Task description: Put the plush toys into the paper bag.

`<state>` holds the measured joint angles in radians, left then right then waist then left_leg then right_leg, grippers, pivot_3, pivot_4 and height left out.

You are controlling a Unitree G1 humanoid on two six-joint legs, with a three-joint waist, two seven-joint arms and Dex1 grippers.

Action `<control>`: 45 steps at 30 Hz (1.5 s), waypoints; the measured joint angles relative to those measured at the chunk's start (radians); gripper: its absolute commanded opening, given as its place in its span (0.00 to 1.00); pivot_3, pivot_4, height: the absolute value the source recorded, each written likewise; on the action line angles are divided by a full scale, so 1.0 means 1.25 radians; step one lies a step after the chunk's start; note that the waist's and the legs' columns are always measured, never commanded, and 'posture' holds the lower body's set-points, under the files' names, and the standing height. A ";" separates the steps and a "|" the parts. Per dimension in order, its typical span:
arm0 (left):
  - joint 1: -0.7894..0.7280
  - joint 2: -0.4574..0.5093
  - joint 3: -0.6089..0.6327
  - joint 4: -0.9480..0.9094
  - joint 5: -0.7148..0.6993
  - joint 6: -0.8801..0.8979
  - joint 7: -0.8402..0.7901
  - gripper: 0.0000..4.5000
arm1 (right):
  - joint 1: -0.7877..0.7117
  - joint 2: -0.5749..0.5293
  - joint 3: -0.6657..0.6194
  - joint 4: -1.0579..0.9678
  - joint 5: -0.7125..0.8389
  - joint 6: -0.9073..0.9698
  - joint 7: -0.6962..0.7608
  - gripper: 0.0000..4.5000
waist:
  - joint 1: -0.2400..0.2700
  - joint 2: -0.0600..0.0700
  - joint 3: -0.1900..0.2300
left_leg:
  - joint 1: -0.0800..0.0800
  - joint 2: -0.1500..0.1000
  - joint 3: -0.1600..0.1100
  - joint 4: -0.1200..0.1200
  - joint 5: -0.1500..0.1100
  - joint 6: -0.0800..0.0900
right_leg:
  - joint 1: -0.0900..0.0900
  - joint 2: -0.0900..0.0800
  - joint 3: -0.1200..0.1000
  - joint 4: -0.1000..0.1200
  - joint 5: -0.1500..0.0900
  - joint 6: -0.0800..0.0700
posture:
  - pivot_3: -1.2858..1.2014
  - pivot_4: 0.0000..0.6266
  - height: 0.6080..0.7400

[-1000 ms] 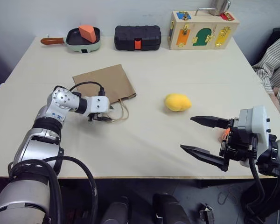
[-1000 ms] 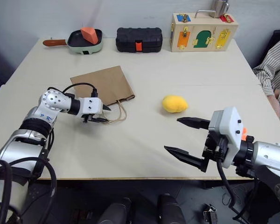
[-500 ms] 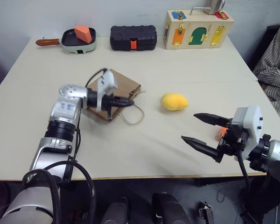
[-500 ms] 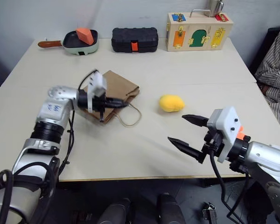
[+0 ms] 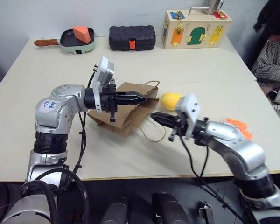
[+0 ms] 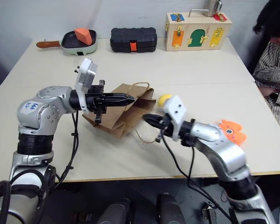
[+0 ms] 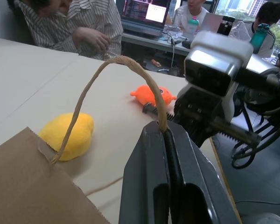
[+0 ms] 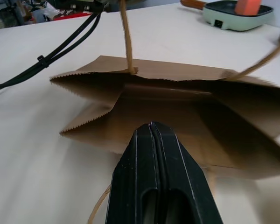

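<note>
Both arms have moved in toward the middle of the table (image 5: 186,154), and one side of the paper bag (image 5: 123,112) is now lifted up. The left gripper (image 5: 142,97) is pinched tight on one bag handle (image 7: 116,70), so the bag's mouth gapes open. The right gripper (image 5: 155,116) has its fingers (image 8: 154,154) pressed together, holding nothing, right at the bag's open mouth. The yellow plush toy (image 5: 170,100) lies on the table just past the bag. The orange plush toy (image 6: 232,132) lies farther off, behind the right arm.
</note>
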<state>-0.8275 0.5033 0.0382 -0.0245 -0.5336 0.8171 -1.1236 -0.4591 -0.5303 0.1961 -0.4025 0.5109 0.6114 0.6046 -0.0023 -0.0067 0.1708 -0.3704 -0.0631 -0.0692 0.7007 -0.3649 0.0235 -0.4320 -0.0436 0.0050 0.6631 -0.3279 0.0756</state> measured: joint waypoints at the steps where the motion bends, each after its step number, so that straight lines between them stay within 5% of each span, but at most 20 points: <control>1: 0.003 0.001 0.000 -0.006 -0.009 0.003 0.006 0.00 | -0.008 0.011 0.011 0.012 -0.014 0.000 -0.001 0.00 | 0.000 0.000 0.000 | 0.000 0.000 0.000 0.000 0.000 0.000 | 0.000 0.000 0.000 0.000 0.000 0.000 | 0.52 0.24 1.00; 21: 0.017 0.043 0.019 -0.100 -0.149 0.079 0.064 0.00 | -0.200 0.264 0.110 0.488 -0.235 -0.114 0.042 0.00 | -0.032 0.001 0.000 | 0.000 0.000 0.000 -0.001 0.001 -0.002 | -0.004 0.000 -0.001 0.007 0.000 0.000 | 0.52 0.24 1.00; 45: -0.082 0.077 0.121 -0.062 -0.220 0.080 0.154 0.00 | -0.188 0.246 0.184 0.581 -0.424 -0.334 0.101 0.00 | -0.043 0.001 -0.001 | 0.001 -0.001 -0.001 0.000 0.001 -0.002 | -0.005 -0.001 -0.001 0.010 0.000 0.000 | 0.52 0.24 1.00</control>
<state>-0.9295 0.5996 0.1892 -0.1022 -0.8091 0.9176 -0.9307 -0.6937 -0.2224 0.4256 0.3236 -0.0188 0.1932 0.7304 -0.0555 -0.0053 0.1701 -0.3695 -0.0640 -0.0701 0.7003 -0.3641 0.0208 -0.4385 -0.0444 0.0038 0.6752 -0.3279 0.0756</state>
